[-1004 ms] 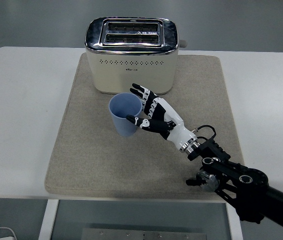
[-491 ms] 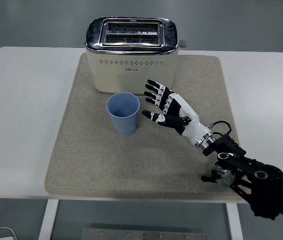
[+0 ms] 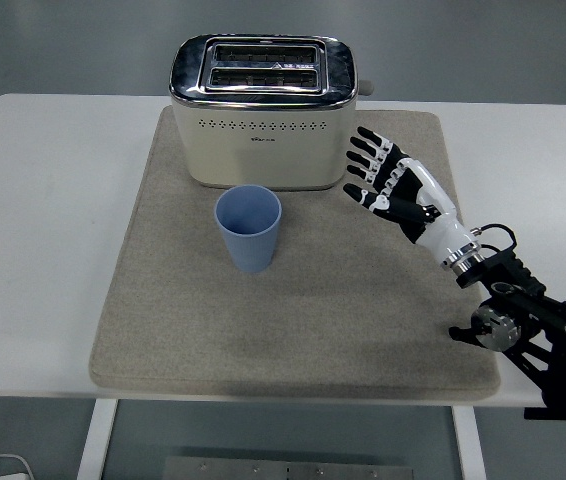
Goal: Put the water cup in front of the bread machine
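Observation:
A light blue water cup (image 3: pixel 249 228) stands upright on the beige mat (image 3: pixel 293 330), just in front of the cream and chrome bread machine (image 3: pixel 261 110) at the mat's back. My right hand (image 3: pixel 383 180) is to the right of the cup and well apart from it, beside the machine's right front corner. Its fingers are spread and it holds nothing. My left arm is out of view.
The mat lies on a white table (image 3: pixel 43 240). A lever knob (image 3: pixel 365 87) sticks out of the machine's right side, just above my right hand. My right forearm and wrist joint (image 3: pixel 508 320) reach in over the mat's right edge.
My right hand drew back from the cup to the right and away from me, fingers spread. The cup stays upright in place.

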Tool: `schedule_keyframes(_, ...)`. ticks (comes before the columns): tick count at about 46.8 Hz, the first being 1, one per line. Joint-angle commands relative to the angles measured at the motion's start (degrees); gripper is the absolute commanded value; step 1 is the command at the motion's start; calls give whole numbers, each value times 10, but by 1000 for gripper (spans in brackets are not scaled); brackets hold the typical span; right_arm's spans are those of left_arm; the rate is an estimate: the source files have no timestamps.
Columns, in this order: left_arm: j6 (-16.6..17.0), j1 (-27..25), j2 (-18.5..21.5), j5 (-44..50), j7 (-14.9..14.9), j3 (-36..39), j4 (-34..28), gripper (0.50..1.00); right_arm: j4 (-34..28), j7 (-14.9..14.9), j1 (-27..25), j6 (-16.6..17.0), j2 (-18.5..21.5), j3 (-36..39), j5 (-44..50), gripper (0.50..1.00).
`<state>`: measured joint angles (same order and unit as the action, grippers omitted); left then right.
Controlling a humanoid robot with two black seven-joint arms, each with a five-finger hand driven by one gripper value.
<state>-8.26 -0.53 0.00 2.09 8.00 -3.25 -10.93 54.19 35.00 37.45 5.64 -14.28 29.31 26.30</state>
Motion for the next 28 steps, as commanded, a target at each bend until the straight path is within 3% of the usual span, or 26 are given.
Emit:
schedule_keyframes(1, 0, 0, 0, 0, 0, 1, 0, 1000, -1, -12, 3, 10, -20, 2, -47, 915)
schedule_keyframes(10, 0, 0, 0, -1, 0, 1, -1, 1000, -3, -68, 24, 17, -41, 6, -110, 915)
schedule_keyframes(18, 0, 0, 0, -1, 0, 0, 0, 1000, -9, -146, 45, 17, -40, 6, -195, 915)
schedule_keyframes(24, 0, 0, 0, -1, 0, 0, 0, 1000, -15, -180, 56, 17, -40, 5, -223, 915)
schedule_keyframes(28, 0, 0, 0, -1, 0, 0, 0, 1000, -19, -184, 68, 17, -39, 7, -229, 915)
